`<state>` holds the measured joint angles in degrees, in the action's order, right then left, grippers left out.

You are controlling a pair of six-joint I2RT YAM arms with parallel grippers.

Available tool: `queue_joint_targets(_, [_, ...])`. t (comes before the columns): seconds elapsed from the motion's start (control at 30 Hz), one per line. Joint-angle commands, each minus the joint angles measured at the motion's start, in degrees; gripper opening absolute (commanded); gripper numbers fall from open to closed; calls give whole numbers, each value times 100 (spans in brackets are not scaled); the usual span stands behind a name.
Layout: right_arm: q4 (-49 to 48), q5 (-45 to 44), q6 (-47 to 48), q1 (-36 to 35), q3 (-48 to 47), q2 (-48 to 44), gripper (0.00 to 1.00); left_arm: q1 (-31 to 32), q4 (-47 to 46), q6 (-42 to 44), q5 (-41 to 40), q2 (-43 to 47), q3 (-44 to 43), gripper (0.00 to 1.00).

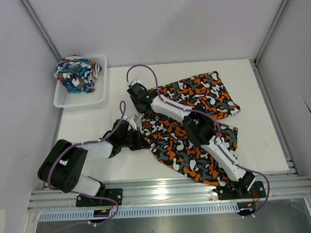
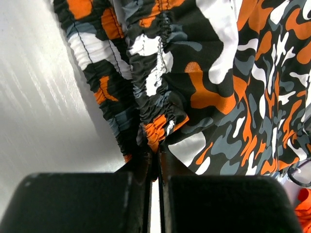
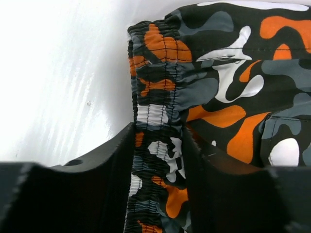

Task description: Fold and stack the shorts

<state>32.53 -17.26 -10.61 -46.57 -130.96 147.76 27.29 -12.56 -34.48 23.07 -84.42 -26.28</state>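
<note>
The camouflage shorts lie spread on the white table, right of centre. My left gripper is at their near left edge. In the left wrist view it is shut on a bunched piece of the elastic waistband. My right gripper is at the far left corner of the shorts. In the right wrist view it is closed round the waistband, which runs lengthwise between the two fingers. The cartoon-print shorts lie crumpled in the basket at the far left.
The white mesh basket stands at the table's far left corner. Grey walls and aluminium posts close in the back and both sides. The right arm reaches across the middle of the camouflage shorts.
</note>
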Motion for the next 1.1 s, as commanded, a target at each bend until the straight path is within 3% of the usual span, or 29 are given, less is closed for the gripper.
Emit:
queue_joint_targets(0.0, [183,-269,16,42,-193,209,41,110,157,-23,-233,154,290,0])
queue_joint_targets(0.17, [95,-287,-116,165,-263,253,33,347,-114,-225,-417,417,580,0])
queue_joint_targets(0.37, [25,-331,-196,306,-448,350,43,470,-221,-375,-584,435,748,0])
queue_joint_targets(0.6, [-80,-217,-327,517,-809,569,45,470,-124,-419,-690,242,633,0])
queue_joint_targets(0.8, [-545,292,-459,701,-809,491,61,470,104,-402,-716,102,379,0])
queue_joint_targets(1.07, [-1064,1057,-442,1018,-414,-360,84,295,543,-402,-787,136,132,0])
